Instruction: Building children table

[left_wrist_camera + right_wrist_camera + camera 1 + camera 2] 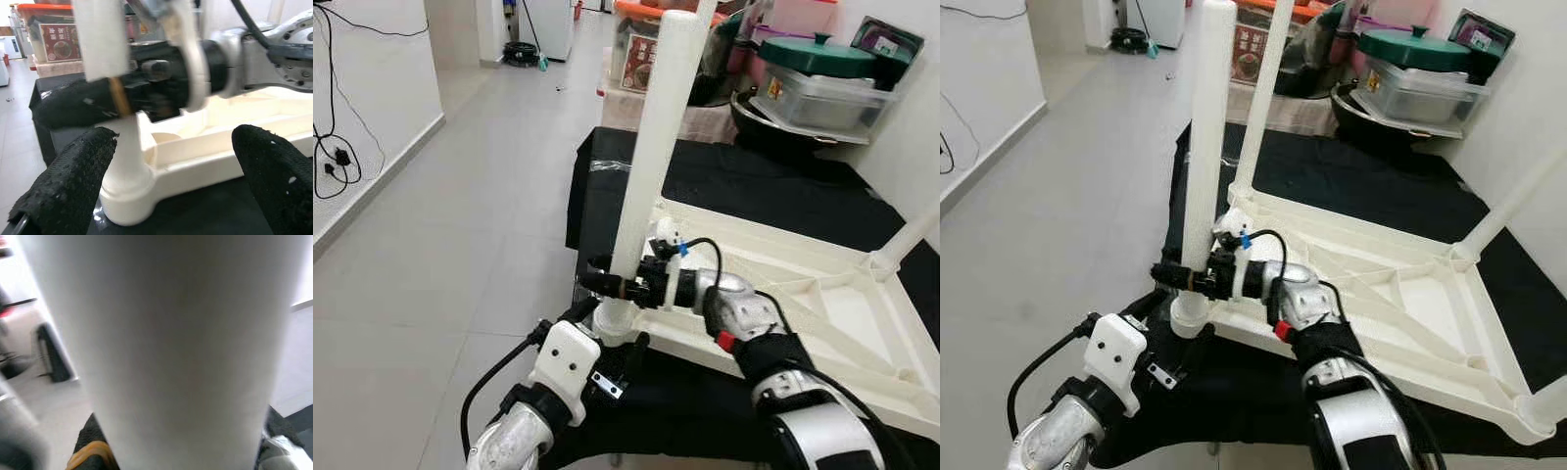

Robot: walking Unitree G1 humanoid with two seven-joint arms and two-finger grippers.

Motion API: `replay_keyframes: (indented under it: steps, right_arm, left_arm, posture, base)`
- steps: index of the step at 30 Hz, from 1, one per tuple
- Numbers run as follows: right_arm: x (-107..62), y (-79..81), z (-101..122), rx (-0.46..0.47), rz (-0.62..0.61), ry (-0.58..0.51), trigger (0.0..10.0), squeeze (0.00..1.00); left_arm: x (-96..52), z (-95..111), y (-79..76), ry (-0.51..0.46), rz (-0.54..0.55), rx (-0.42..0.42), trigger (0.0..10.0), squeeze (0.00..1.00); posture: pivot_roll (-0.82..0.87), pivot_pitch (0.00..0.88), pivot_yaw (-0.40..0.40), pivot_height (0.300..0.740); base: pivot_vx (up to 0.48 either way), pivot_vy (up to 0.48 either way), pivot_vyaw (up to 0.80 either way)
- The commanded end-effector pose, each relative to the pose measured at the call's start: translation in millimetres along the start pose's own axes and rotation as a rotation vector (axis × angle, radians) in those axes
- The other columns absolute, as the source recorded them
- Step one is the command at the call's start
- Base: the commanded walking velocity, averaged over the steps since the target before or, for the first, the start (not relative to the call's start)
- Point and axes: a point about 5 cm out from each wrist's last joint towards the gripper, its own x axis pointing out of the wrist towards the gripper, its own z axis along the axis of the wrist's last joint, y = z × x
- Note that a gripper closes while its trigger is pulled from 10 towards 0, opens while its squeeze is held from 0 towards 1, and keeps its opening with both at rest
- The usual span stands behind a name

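i have the right gripper (1185,278) pinched on the white table leg (651,147), its black fingers pressed against both sides of the tube low down, just above the corner socket (1188,315). the leg is a plain round plastic tube, matte off-white, standing nearly upright and leaning a little away from me. directly under my grip it sits in the round socket at the near corner of the upside-down tabletop (1400,304), a cream plastic panel with raised ribs on its underside, lying on a black cloth (754,186). beyond the gripper, more legs (1513,201) already rise from the other corners. the left gripper (171,191) hovers just below and in front of the socket, its fingers (68,183) spread wide to either side of it, touching nothing.
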Motion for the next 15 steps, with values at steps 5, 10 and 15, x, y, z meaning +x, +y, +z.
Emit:
replay_keyframes:
  steps: [5, 10, 15]
  right_arm:
    - [-10.3, -30.0, -2.6, 0.029, -0.599, 0.000, 0.0, 0.00]
    - [-21.9, -38.0, -5.9, 0.066, -0.954, -0.012, 0.0, 0.00]
    - [-31.8, -30.4, -14.6, 0.231, -1.336, -0.038, 0.0, 0.00]
  left_arm:
    - [0.2, -1.6, -2.0, 0.011, -0.004, -0.003, 10.0, 0.00]
    - [0.7, -1.8, -1.9, 0.011, -0.006, -0.003, 10.0, 0.00]
    - [0.8, -2.0, -1.1, 0.011, -0.006, -0.001, 10.0, 0.00]
  posture:
    - [0.16, 0.000, -0.178, 0.740]
    - [0.16, 0.000, -0.176, 0.740]
    - [0.16, 0.000, -0.179, 0.740]
  base:
    - [0.000, 0.000, 0.00]
    - [0.000, 0.000, 0.00]
    - [0.000, 0.000, 0.00]
